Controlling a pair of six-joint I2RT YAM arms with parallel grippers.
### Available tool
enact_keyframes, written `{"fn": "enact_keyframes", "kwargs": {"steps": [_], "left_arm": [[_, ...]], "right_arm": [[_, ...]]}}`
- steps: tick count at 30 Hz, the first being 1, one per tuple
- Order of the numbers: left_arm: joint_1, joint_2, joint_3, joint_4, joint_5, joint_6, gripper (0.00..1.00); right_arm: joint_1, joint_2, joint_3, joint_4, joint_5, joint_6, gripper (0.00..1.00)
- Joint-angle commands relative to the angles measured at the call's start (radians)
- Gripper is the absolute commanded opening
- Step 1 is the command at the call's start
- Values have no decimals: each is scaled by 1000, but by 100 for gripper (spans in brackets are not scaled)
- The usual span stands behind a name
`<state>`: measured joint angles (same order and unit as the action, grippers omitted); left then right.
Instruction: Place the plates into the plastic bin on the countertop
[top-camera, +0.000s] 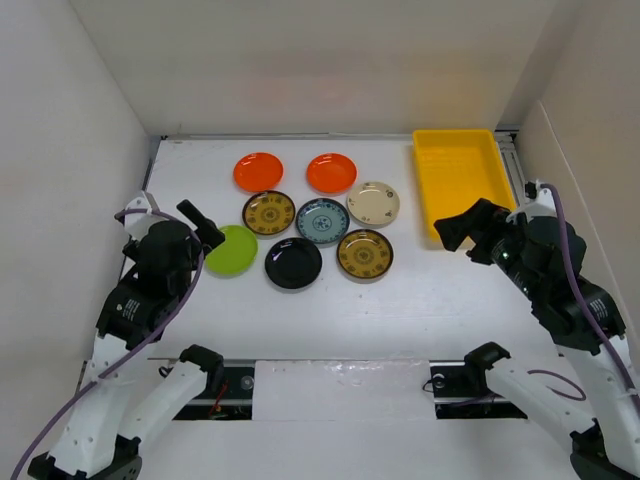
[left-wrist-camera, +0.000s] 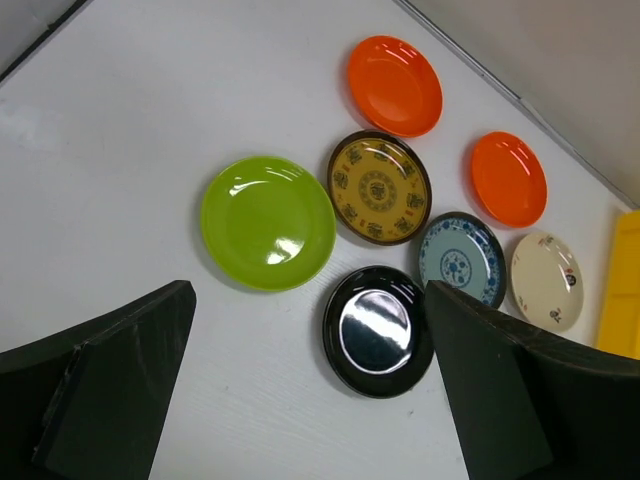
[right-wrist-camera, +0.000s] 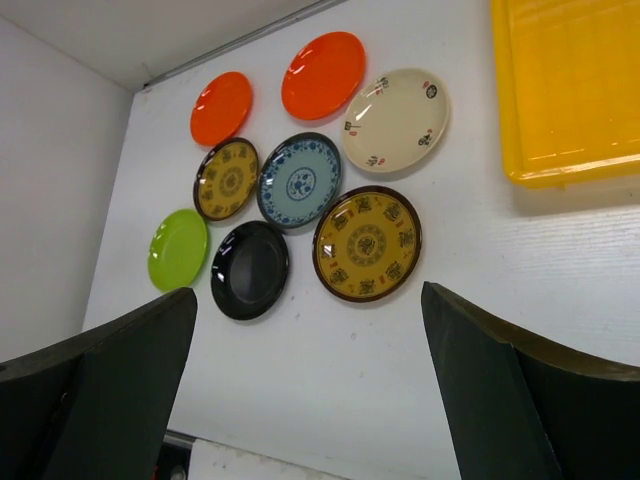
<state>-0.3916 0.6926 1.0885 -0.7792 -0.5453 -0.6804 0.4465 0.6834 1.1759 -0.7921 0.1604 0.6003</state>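
Eight plates lie on the white countertop (top-camera: 420, 300): two orange (top-camera: 258, 171) (top-camera: 331, 173), two brown-gold patterned (top-camera: 268, 212) (top-camera: 364, 253), a teal-patterned one (top-camera: 322, 220), a cream one (top-camera: 373, 203), a glossy black one (top-camera: 293, 262) and a lime green one (top-camera: 230, 250). The yellow plastic bin (top-camera: 462, 178) stands empty at the back right. My left gripper (top-camera: 205, 228) is open, raised beside the green plate's left edge. My right gripper (top-camera: 455, 232) is open, raised by the bin's near left corner. Neither holds anything.
White walls close in the left, back and right sides. A metal rail (top-camera: 330, 375) runs along the near edge between the arm bases. Bare countertop lies between the plates and the rail.
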Motion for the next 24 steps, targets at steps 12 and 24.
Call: {"fn": "enact_keyframes", "kwargs": {"steps": [12,24], "left_arm": [[-1,61,-309,224,144,-479,100],[-1,172,-591,409,68,-832,100]], "right_arm": [[8,27,-144,317,-212,55,100],[8,67,-183,392,-374,55,100]]}}
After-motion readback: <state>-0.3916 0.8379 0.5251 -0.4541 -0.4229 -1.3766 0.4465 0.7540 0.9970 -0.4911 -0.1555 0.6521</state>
